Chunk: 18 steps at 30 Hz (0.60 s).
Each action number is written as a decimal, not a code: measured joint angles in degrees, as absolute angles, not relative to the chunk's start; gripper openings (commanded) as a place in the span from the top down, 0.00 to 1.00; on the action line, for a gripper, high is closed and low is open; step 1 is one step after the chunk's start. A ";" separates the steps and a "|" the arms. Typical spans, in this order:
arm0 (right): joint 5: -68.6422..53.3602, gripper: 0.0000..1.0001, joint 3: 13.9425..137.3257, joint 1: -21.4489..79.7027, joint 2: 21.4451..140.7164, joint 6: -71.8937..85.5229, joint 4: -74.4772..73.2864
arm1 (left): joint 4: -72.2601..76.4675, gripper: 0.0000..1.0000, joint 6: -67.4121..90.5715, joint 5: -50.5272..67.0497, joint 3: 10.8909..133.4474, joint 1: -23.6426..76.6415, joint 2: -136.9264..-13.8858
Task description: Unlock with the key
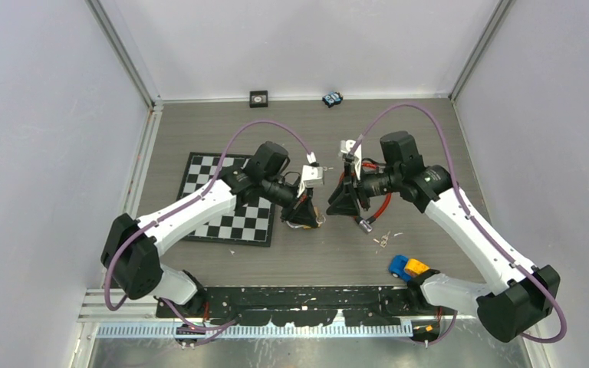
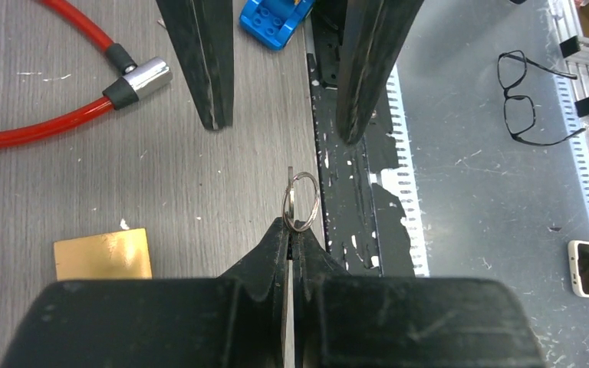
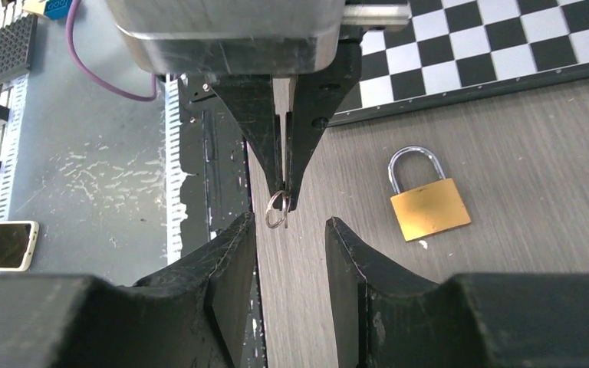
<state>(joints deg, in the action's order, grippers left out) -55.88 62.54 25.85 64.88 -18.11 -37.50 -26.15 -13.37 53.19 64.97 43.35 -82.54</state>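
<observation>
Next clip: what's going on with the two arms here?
The left gripper is shut on the key and holds it above the table, with its ring sticking out past the fingertips. The right gripper faces it, jaws open and tips just short of the ring, gripping nothing. The brass padlock lies untouched on the table, and its shackle looks closed.

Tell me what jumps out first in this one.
Above the table, the left gripper pinches a key, its ring dangling, nearly tip to tip with the open right gripper. The brass padlock lies flat beside the checkerboard, untouched.
</observation>
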 measured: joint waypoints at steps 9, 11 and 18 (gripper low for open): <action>-52.66 0.52 59.86 27.75 66.13 -18.50 -37.23 | -26.46 1.00 -12.14 54.48 65.69 43.22 -82.78; -51.75 0.52 59.72 28.03 66.08 -19.44 -37.39 | -26.39 1.00 -11.40 54.92 65.69 42.87 -82.78; -49.56 0.56 58.74 29.43 65.73 -22.20 -38.28 | -24.18 1.00 -7.11 55.83 65.67 41.15 -82.78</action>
